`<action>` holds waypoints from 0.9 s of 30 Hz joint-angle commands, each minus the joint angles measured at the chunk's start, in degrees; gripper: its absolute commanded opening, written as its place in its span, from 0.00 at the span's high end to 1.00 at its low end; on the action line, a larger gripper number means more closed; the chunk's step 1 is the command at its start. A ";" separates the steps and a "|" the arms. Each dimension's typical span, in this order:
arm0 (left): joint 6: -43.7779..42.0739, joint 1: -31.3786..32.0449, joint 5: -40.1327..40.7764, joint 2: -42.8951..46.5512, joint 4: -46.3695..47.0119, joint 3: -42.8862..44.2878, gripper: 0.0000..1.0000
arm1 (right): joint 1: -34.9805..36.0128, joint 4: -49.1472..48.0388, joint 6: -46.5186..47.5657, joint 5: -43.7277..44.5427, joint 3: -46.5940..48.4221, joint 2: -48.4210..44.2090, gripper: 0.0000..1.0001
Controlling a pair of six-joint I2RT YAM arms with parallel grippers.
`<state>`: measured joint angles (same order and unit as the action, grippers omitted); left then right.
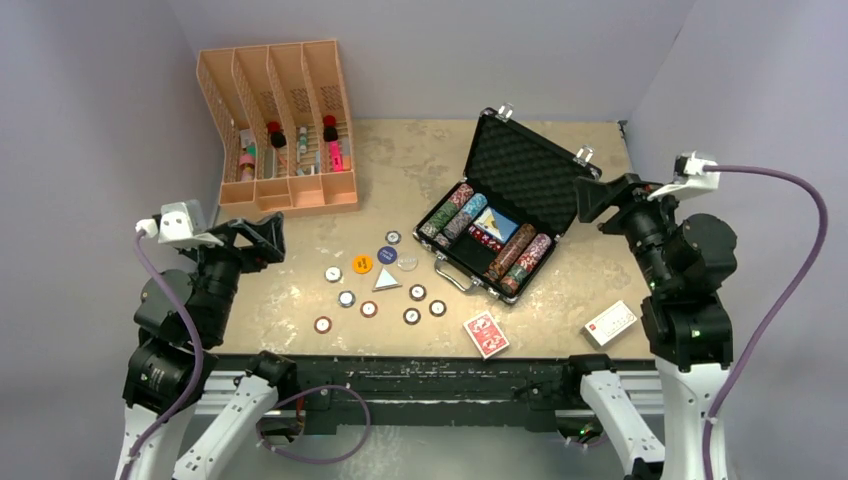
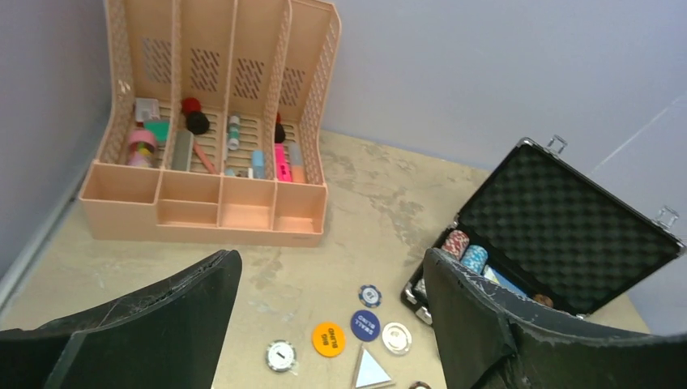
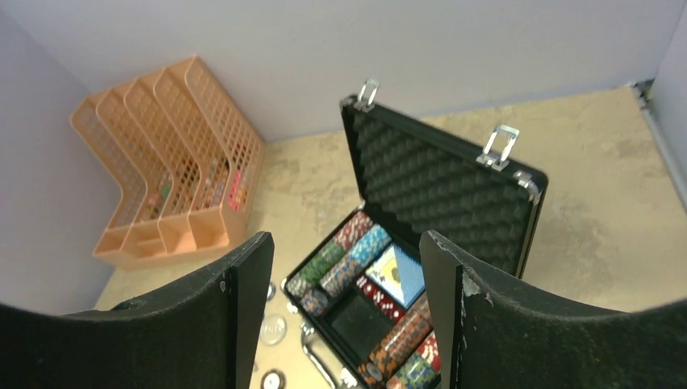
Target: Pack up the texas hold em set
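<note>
Briefcase (image 1: 510,185) just beside right tool (image 1: 589,197)

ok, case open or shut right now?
Open. The briefcase has its lid raised, foam lining exposed, rows of chips visible inside.

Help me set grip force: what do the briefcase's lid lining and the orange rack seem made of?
Lid lining: black foam, matte, evidently soft; its egg-crate dimples show it. Orange rack: probably rigid moulded plastic, matte; uniform colour and perforated walls suggest it.
</note>
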<state>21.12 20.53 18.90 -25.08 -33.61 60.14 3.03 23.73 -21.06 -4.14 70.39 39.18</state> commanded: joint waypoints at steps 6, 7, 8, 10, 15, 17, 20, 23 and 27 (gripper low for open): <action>8.36 -0.72 -12.76 0.62 12.87 -8.17 0.15 | -1.00 0.91 -1.67 -7.29 -6.52 1.69 0.32; 9.45 -0.70 -14.08 0.46 14.73 -9.54 0.15 | -1.03 0.85 -2.43 -7.36 -7.30 2.17 0.32; 10.37 -0.72 -15.15 0.18 16.48 -10.75 0.15 | -1.06 0.89 -3.18 -7.29 -8.13 2.75 0.32; 11.41 -0.76 -17.19 -0.75 19.16 -13.16 0.15 | -0.99 1.52 -4.91 -6.57 -9.51 4.08 0.33; 12.60 -0.82 -20.32 -4.25 21.29 -15.82 0.14 | 3.10 3.73 -10.42 -1.55 -14.14 6.64 0.33; 12.40 -0.84 -21.11 -5.42 21.79 -16.21 0.14 | 7.37 4.57 -13.89 2.57 -16.53 7.78 0.33; 11.92 -0.82 -20.97 -6.79 22.49 -16.50 0.14 | 16.29 3.62 -18.21 8.66 -18.11 10.62 0.32; 11.53 -0.89 -20.72 -8.03 22.97 -16.60 0.14 | 24.48 4.63 -21.26 14.00 -18.01 16.32 0.29; 10.79 -0.85 -19.70 -9.09 22.12 -16.29 0.15 | 34.55 6.88 -25.54 21.13 -17.92 22.14 0.23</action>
<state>32.38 20.21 -0.71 -33.56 -14.81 43.27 30.41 28.51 -40.16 7.11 52.14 57.69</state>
